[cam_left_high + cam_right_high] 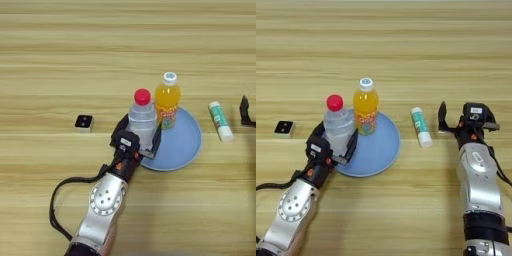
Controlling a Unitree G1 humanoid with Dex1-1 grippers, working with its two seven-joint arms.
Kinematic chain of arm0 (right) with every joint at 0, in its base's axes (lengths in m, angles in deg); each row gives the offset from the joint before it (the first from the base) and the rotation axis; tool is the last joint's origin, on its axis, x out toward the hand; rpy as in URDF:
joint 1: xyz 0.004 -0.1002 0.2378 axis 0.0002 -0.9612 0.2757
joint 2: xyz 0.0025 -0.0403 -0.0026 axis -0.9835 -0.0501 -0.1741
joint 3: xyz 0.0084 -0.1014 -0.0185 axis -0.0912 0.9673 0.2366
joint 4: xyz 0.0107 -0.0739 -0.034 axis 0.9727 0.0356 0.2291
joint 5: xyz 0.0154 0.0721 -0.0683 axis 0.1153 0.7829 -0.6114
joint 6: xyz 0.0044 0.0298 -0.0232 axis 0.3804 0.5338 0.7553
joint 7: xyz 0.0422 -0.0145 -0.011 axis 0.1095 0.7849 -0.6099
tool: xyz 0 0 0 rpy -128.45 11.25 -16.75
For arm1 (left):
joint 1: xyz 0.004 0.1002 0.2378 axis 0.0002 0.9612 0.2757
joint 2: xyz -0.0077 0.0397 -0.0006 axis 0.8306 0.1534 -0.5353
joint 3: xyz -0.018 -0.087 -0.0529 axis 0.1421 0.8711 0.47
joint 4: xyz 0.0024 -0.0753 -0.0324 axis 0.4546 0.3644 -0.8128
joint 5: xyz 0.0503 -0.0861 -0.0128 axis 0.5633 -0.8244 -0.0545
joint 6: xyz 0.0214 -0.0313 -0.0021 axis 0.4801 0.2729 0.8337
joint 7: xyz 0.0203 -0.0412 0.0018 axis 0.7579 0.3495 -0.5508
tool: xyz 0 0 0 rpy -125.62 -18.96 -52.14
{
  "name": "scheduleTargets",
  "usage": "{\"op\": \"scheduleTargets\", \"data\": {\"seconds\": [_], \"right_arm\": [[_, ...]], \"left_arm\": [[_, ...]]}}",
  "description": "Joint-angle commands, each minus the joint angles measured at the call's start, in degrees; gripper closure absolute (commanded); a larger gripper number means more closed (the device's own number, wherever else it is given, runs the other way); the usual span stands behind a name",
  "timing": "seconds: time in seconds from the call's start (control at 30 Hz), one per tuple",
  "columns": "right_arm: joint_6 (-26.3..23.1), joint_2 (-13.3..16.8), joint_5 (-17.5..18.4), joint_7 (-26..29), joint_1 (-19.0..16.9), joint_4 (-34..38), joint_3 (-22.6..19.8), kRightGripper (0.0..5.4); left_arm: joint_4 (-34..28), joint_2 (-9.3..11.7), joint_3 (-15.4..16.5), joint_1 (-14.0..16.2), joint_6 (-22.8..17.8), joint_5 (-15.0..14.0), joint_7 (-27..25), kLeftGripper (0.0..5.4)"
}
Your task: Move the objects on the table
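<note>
1. Water bottle (142, 121), clear with a red cap, stands upright at the left edge of the round blue plate (182, 145); whether its base rests on the rim or just beside it cannot be told.
2. Left tool (141, 142) reaches in from the near left, and its two black fingers are spread around the lower part of the water bottle, one on the left side and one on the right. The fingers look close against the bottle, but a firm pinch cannot be confirmed.
3. Orange-drink bottle (167, 101), smaller and with a white cap, stands upright on the far middle part of the plate, just beside the water bottle on its right and a little farther away. It is outside the left tool's fingers.
4. Tiny black square block (84, 122) lies flat on the bench (125, 45) to the left of the water bottle and the left tool, apart from both.
5. A white tube with a green label (421, 126) lies on its side on the bench to the right of the plate, between the plate and the right tool.
6. Right tool (456, 119) sits at the right side of the bench, near the white tube but not touching it. One black finger stands clear on its left side; its fingers look parted and hold nothing.
</note>
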Motion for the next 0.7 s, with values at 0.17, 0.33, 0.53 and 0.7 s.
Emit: {"op": "scheduleTargets", "data": {"seconds": [0.17, 0.33, 0.53, 0.7], "right_arm": [[0.4, -0.2, 0.1, -0.5, 0.4, 0.2, -0.2, 0.00], [0.4, -0.2, 0.1, -0.5, 0.4, 0.2, -0.2, 0.00], [0.4, -0.1, 0.1, -0.6, 0.6, 0.0, -0.3, 0.00], [0.4, -0.1, 0.2, -0.6, 0.9, -0.5, -0.4, 0.00]], "left_arm": [[0.2, -2.0, -0.2, -0.2, -1.0, 0.4, 0.3, 0.01], [-0.1, -1.8, -0.1, -0.1, -1.1, 0.4, 0.2, 0.01], [-4.1, -0.7, -0.4, 2.5, -2.4, 0.3, -0.4, 0.01], [-8.5, 0.4, -1.2, 5.3, -4.1, 0.5, -1.4, 0.01]]}}
